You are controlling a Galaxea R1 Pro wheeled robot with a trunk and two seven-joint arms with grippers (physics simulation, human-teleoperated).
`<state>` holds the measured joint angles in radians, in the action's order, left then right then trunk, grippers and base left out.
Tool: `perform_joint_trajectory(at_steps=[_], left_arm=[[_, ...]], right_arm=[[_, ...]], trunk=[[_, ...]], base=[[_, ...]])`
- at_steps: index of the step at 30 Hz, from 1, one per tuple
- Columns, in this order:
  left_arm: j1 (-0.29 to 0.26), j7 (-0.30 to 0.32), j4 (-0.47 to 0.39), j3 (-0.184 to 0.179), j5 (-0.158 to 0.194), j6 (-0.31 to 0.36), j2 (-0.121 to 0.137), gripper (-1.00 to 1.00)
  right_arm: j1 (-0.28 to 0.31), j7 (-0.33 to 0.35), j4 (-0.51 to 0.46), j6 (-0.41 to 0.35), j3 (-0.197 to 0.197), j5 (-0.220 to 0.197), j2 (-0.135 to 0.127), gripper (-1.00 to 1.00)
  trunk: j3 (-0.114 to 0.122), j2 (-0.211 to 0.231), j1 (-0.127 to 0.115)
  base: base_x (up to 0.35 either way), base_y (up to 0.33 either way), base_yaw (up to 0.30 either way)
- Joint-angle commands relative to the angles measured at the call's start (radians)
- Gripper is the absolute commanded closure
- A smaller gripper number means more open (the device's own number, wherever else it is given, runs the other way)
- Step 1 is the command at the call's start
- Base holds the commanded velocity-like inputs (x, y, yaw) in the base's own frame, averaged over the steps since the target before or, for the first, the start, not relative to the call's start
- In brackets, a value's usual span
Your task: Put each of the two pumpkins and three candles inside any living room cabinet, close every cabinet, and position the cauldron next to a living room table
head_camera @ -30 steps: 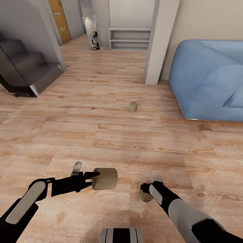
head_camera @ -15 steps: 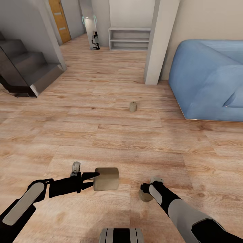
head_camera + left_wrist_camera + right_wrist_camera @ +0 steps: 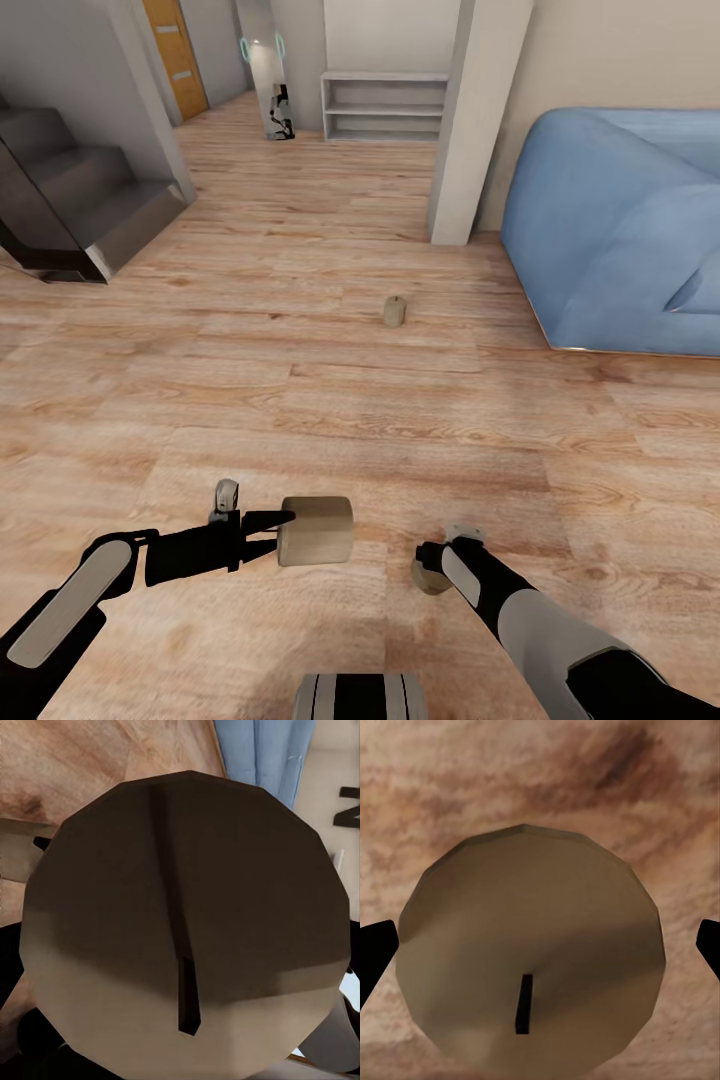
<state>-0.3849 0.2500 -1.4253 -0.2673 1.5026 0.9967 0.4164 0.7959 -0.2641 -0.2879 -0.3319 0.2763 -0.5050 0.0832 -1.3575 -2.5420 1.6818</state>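
Facing a blue sofa [image 3: 620, 240] across open wood floor [image 3: 330, 400]. Left gripper [image 3: 268, 528] clamped on a candle [image 3: 316, 530]; right gripper [image 3: 440, 565] open around a second candle [image 3: 428, 580]. Third candle [image 3: 395, 312] upright mid-floor. Recommended: keep left grip firm, avoid toppling it.

A round, many-sided tan face of a candle [image 3: 529, 960] is seen end-on, occupying most of the centre of the frame. A short dark wick [image 3: 523, 1003] is shown as a thin vertical bar low on that face, below its middle. The upper half of the face is shaded darker than the lower part. Two black fingertips [image 3: 373, 958] of the right gripper [image 3: 540, 954] are seen at the left and right edges, one on either side of the candle. Light wooden floor [image 3: 547, 772] with darker grain streaks is shown behind, across the top and around the candle.
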Motion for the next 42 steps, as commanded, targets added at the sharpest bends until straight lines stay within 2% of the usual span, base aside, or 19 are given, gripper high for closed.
perform_joint_trajectory(at_steps=[1, 27, 29, 42], left_arm=[[-0.001, 0.009, 0.0, -0.001, -0.007, 0.0, 0.001, 1.0], [0.0, 0.009, 0.001, -0.001, -0.007, 0.0, 0.001, 1.0], [0.0, 0.009, 0.001, 0.0, -0.008, 0.0, 0.001, 1.0], [0.0, 0.009, 0.001, 0.0, -0.007, 0.0, 0.002, 1.0]], right_arm=[[0.0, -0.008, -0.002, -0.004, 0.009, -0.009, -0.001, -1.0], [0.0, -0.007, -0.002, -0.002, 0.009, -0.007, 0.0, -1.0], [0.0, -0.007, -0.002, -0.002, 0.009, -0.007, 0.0, -1.0], [0.0, -0.007, -0.002, -0.002, 0.01, -0.007, 0.001, -1.0]], trunk=[[-0.001, 0.0, 0.0], [-0.001, 0.0, 0.0], [0.007, 0.0, -0.001], [0.007, 0.0, -0.001]], base=[[0.0, 0.0, 0.0], [0.0, 0.0, 0.0], [0.0, 0.0, 0.0], [0.0, 0.0, 0.0]])
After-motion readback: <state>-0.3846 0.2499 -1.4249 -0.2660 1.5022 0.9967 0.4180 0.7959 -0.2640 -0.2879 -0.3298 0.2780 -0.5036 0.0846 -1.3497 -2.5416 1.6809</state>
